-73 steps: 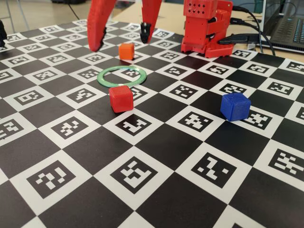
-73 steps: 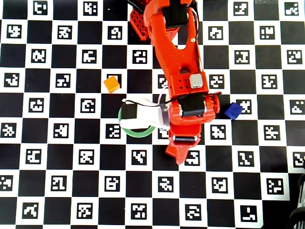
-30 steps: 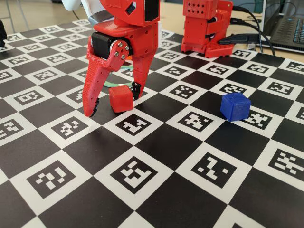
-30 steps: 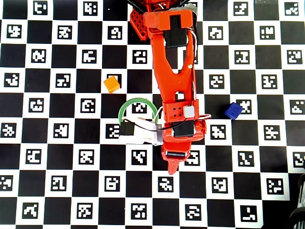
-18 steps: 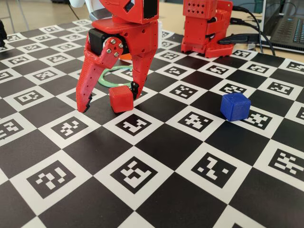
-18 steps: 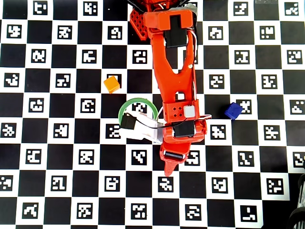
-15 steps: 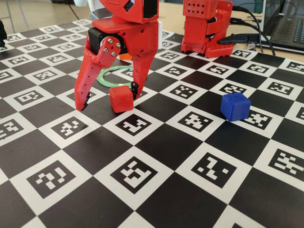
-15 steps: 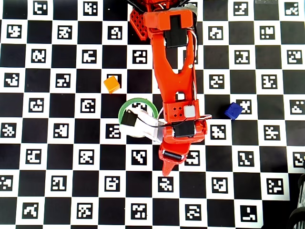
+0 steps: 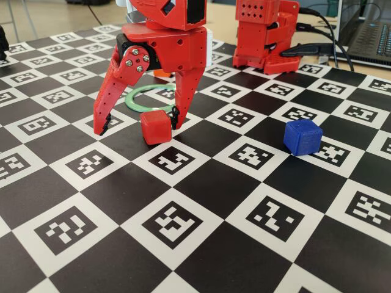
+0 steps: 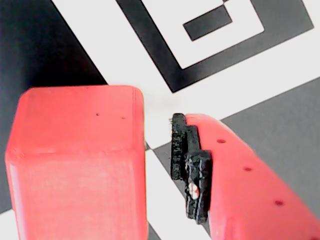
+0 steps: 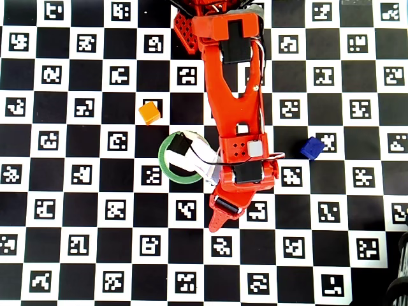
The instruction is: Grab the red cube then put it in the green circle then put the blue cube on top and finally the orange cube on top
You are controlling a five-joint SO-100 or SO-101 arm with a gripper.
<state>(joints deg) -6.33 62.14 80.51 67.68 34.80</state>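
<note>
Checkered marker squares cover the table (image 9: 201, 183), black and white all the way back to the arm's red base. The red cube (image 9: 155, 126) sits on the board between the spread jaws of the gripper (image 9: 138, 121): one fingertip stands just beside its right face, the other hangs well off to the left. A lopsided close could shove the cube sideways or twist it instead of pinching it.

Right of it the blue cube (image 9: 302, 137) waits apart. Behind the gripper lies the green circle (image 9: 142, 99), empty as far as it shows, and the orange cube (image 11: 149, 113) farther back.

Only the wrist view shows the thin gap between cube (image 10: 80, 165) and the black finger pad (image 10: 187, 170). From overhead the arm hides the red cube, while ring (image 11: 164, 159) and spacing read plainly.
</note>
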